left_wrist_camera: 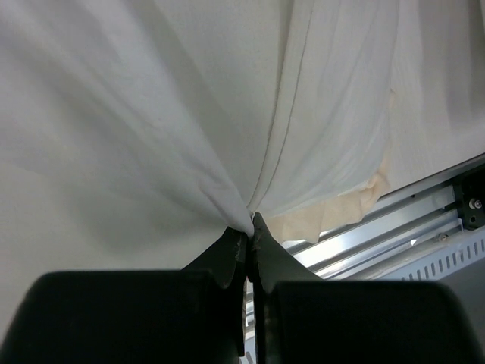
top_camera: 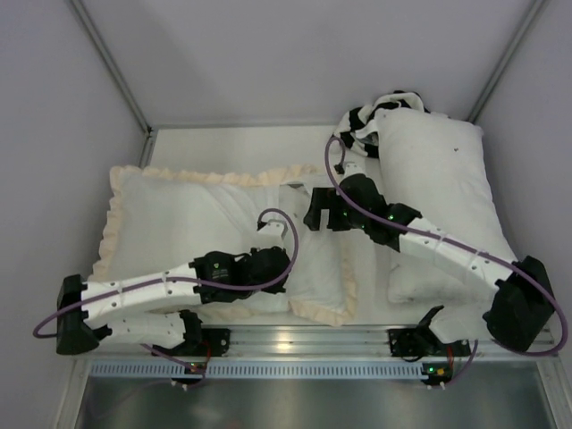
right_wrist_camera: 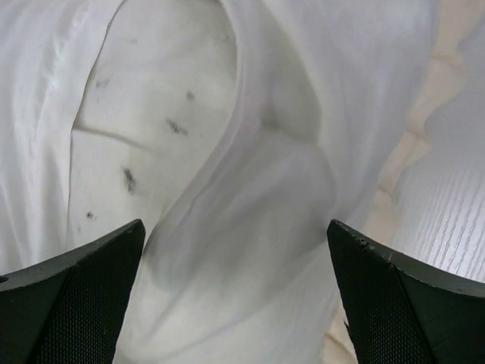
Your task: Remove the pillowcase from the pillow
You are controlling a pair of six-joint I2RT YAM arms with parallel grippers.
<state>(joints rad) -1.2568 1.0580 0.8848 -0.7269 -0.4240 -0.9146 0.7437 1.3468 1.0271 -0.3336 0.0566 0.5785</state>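
Observation:
The pillowcase (top_camera: 188,214) lies cream-white face up at the table's left and middle, its cream frill (top_camera: 112,223) around the edge. My left gripper (top_camera: 282,268) is shut on a fold of its fabric (left_wrist_camera: 227,189) near the front frill (left_wrist_camera: 341,208). My right gripper (top_camera: 313,214) hangs open just above the case's opening, its fingers (right_wrist_camera: 76,303) wide apart over the fabric (right_wrist_camera: 288,189). The white pillow with dark specks (right_wrist_camera: 151,114) shows inside the opening; in the top view only a strip of it shows.
A longer plain white pillow (top_camera: 442,197) with one dark dot lies along the right side under my right arm. A black-and-white patterned cloth (top_camera: 393,103) sits at the back right. The aluminium front rail (top_camera: 295,340) also shows in the left wrist view (left_wrist_camera: 402,227). Walls close in the table.

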